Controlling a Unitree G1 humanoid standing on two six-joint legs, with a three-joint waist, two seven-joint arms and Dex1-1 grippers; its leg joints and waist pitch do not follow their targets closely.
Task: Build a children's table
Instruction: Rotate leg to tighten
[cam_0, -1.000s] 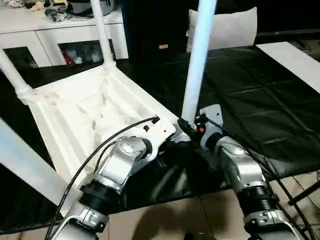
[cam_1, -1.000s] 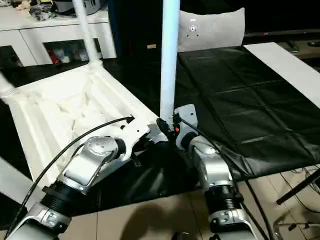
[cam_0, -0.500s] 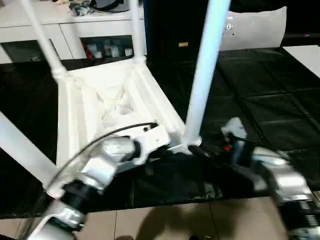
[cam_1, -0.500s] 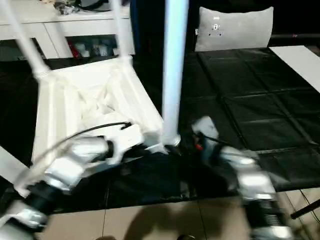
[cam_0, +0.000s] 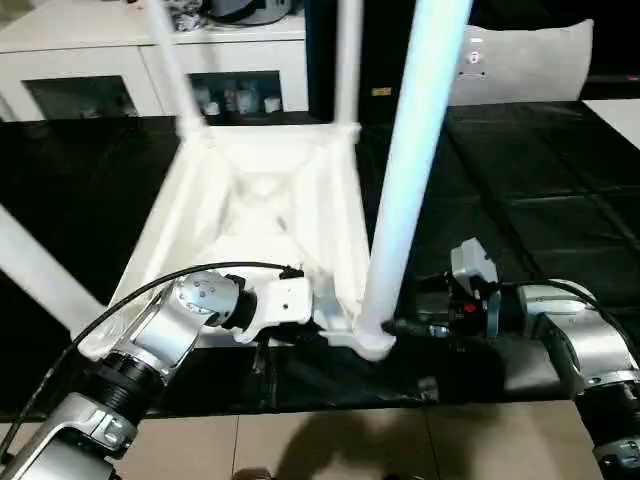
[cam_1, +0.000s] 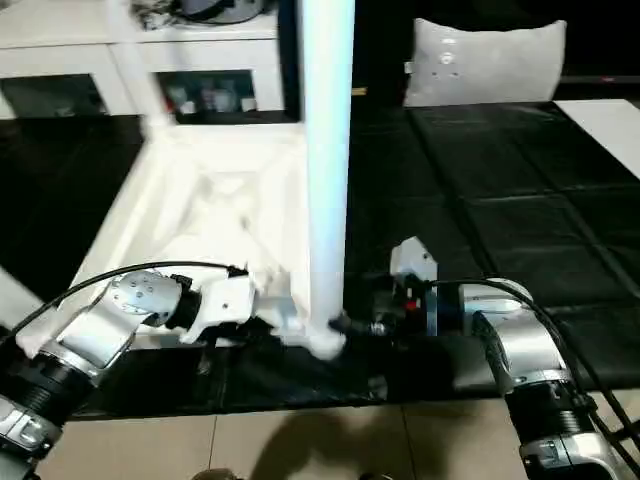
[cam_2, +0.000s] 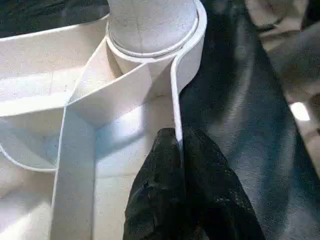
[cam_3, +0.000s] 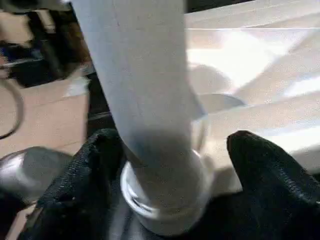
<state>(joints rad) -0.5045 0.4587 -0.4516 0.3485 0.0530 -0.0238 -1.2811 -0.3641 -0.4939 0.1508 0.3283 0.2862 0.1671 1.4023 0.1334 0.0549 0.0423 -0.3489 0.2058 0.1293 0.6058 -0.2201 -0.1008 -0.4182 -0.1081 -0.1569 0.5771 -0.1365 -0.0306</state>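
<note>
Because its legs go in from below, the children's table (cam_0: 265, 215) lies upside down on the black-covered work surface (cam_0: 540, 190), ribbed underside up, legs rising from its corner sockets. At the near corner stands the near leg (cam_0: 410, 170). To steady that corner, I'd guess, the left gripper (cam_2: 181, 150) pinches the thin rim wall beside the socket. The right gripper (cam_3: 167, 150) straddles the leg's base, fingers (cam_3: 260, 165) spread with a gap showing on one side, so not gripping.
</note>
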